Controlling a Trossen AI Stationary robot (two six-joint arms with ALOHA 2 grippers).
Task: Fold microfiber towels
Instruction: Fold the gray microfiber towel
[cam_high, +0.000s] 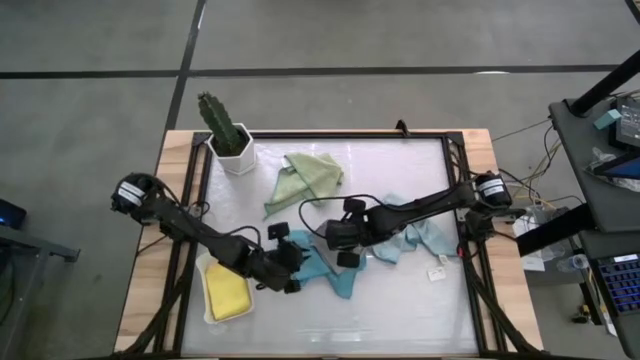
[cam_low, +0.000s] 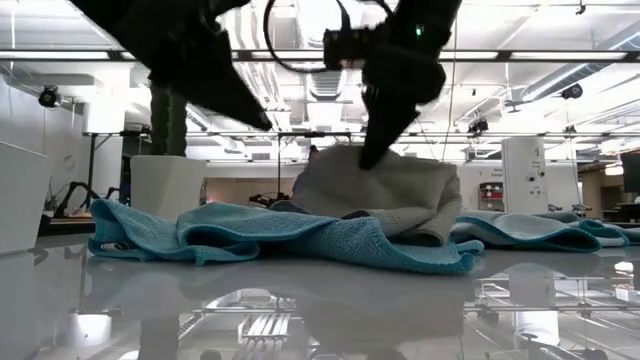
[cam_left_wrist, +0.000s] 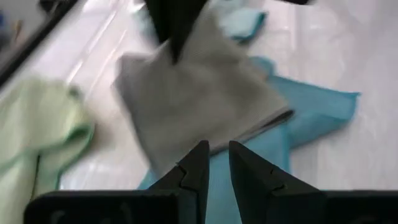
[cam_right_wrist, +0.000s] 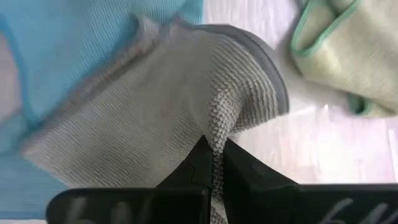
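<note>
A grey towel (cam_left_wrist: 199, 93), folded over, lies heaped on a teal towel (cam_high: 325, 272) near the table's middle. My right gripper (cam_right_wrist: 214, 149) is shut on the grey towel, coming in from the table's right. My left gripper (cam_left_wrist: 217, 155) hovers just left of and above it, its fingers a narrow gap apart with nothing between them. A sage green towel (cam_high: 310, 175) lies crumpled farther back. A pale blue towel (cam_high: 425, 238) lies to the right. A yellow towel (cam_high: 228, 290) rests in a white tray (cam_high: 203, 300) at the near left. My right gripper pinches a raised bit of the grey towel's upper layer (cam_right_wrist: 217, 127) between its two fingers. The fingers slant down from above and from the table's right (cam_low: 375, 150). The towel is slack and humped under the fingers, its lower layers resting on the teal towel (cam_low: 300, 240).
A white pot with a cactus (cam_high: 235, 150) stands at the far left corner. A small white tag (cam_high: 437, 273) lies right of the towels. A dark frame (cam_high: 452, 140) borders the white work surface.
</note>
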